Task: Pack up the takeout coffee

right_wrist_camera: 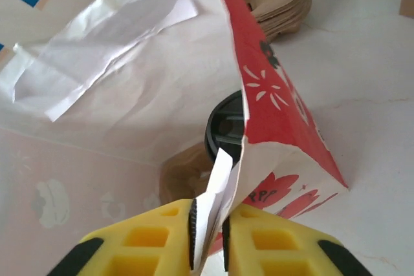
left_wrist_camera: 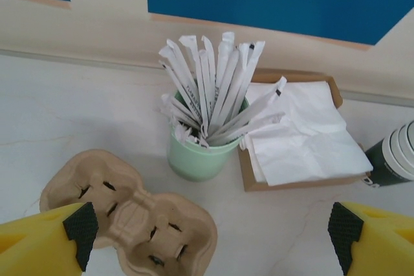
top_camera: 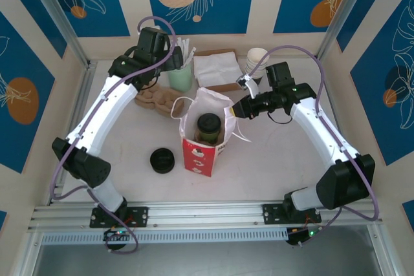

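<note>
Takeout coffee stands inside the red bag.

- White marbled tabletop, pale and flat.
- Upright near the middle: red paper bag, mouth open.
- Left of the bag, apart from it: loose black round lid.
- Behind the bag to the left: stacked pulp cup carriers.
- At the back: mint-green cup crammed with paper-wrapped straws.
- Beside that cup on the right: cardboard tray of white napkins.
- Further right: stack of paper cups.
</note>
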You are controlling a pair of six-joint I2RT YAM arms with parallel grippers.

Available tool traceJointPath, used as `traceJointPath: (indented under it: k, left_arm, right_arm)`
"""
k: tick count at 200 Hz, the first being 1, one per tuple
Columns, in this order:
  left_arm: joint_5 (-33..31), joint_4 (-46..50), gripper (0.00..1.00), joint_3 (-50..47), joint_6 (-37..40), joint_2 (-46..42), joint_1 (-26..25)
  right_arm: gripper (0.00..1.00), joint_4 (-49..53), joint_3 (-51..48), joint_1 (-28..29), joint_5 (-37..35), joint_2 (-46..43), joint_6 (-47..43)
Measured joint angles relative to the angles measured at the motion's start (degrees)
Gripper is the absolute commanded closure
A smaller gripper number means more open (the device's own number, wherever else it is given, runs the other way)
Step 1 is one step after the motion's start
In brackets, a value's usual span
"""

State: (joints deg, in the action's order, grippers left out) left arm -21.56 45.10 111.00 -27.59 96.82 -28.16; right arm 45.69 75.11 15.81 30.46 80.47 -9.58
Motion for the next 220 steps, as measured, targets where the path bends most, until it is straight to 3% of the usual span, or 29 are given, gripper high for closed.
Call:
traceJointPath:
  k: [25,74,103,135,173,186,220]
  left_arm:
    - [-1.25,0.74,0.07,0.59,-0.46,0.24,0.02]
    - [-4.46,0.74,0.06,0.92,-0.11,0.15,0.04]
    - [-4.57,-1.79,0.05,0.81,4.07,0.07,0.04]
    - [-4.48,-6.64,0.03,-3.58,8.35,-1.92,0.04]
    - [-2.89,-9.09,0.01,-8.04,10.40,-6.01,0.09]
    - [-2.62,-9.11,0.01,-8.04,10.69,-6.91,0.15]
    - [-0.70,-8.13,0.05,-7.28,11.06,-6.60,1.18]
  right_arm:
    - [0.63,-1.64,0.68,-0.66,0.17,0.48,0.50]
    - [0.59,-4.96,5.95,-2.23,0.85,2.51,6.05]
    - [0.58,-5.57,9.01,-2.80,0.26,3.06,11.34]
    - [0.47,-6.05,11.23,-2.93,0.61,2.73,19.21]
    - [0.42,-6.47,11.43,-2.78,2.82,-0.63,28.04]
    - [0.36,-5.75,12.07,-2.86,3.04,-2.25,30.14]
    - [0.35,-3.89,12.90,-5.01,3.32,-5.42,35.36]
